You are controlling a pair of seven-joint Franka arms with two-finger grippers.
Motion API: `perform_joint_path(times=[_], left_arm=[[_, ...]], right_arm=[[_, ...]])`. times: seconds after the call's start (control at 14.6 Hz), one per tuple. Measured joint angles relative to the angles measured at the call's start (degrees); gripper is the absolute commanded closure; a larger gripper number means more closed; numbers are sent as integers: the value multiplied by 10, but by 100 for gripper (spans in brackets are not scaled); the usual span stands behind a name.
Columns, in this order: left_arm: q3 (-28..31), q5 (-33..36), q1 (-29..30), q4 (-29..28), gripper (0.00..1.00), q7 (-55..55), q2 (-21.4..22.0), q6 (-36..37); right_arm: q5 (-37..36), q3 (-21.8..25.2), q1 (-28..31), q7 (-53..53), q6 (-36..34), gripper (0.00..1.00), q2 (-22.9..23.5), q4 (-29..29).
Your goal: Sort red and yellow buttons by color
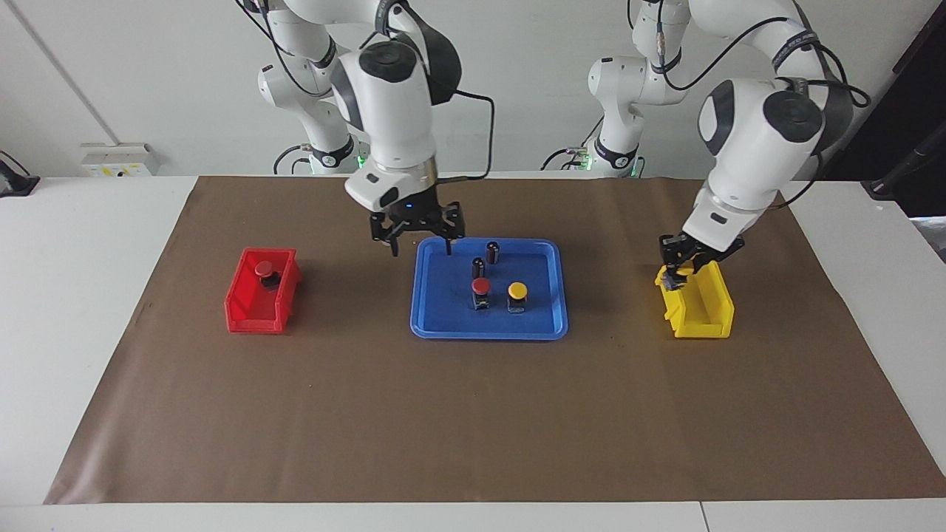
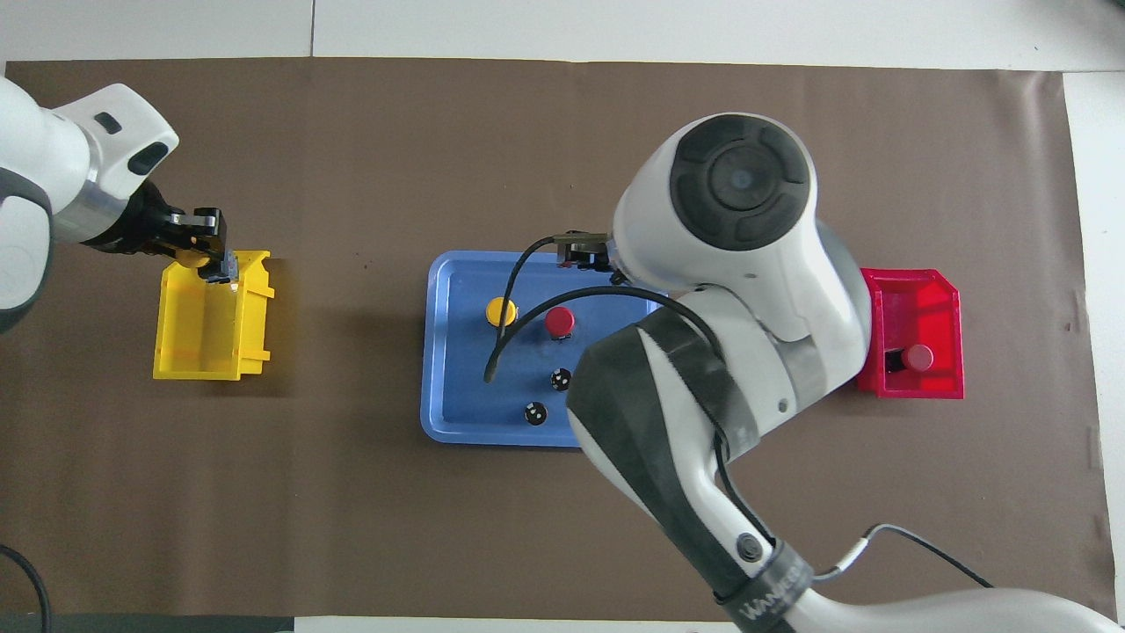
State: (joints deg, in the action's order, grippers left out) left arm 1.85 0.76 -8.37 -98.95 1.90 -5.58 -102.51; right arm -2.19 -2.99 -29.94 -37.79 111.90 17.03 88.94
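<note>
Right now the left tool (image 1: 677,267) is hanging over the end of the yellow bin (image 1: 708,312) away from the robots, its fingers clamped on what looks like a yellow button (image 2: 195,258) (only a sliver of yellow cap is showing between them, so I am judging partly from the colour). To do this release well, the tool should be lowering a little further inside the bin's walls before its fingers part, so the button is dropping short and not bouncing off the rim. The right tool (image 1: 418,238) is hovering over the edge of the blue tray (image 1: 436,325) away from the robots with its fingers spread apart and holding nothing. In the tray a red button (image 1: 480,288) and a second yellow button (image 1: 516,292) are standing upright side by side, each a domed cap on a short black-and-silver body, with two dark capless cylinders (image 1: 485,260) nearer to the robots. Another red button (image 1: 265,272) is lying in the red bin (image 1: 238,310) toward the right arm's end of the counter (image 1: 473,428).
</note>
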Motion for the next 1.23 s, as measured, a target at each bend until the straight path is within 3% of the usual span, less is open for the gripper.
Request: perform_joint_path(times=[0.27,0.62,0.96,1.23], left_arm=[[0,0,34,-88,99,-54,26,-69],[-1,0,46,-213,99,-71,46,-188],[-1,0,55,-276,99,-71,46,-240],[-1,0,55,-291,77,-71,47,-253]], right_arm=[[-23,2,-36,-51,78,11,65,20],[-24,3,-50,-60,106,13,68,59],[-24,5,-50,-60,138,21,59,99],[-24,5,-50,-60,164,35,53,126]])
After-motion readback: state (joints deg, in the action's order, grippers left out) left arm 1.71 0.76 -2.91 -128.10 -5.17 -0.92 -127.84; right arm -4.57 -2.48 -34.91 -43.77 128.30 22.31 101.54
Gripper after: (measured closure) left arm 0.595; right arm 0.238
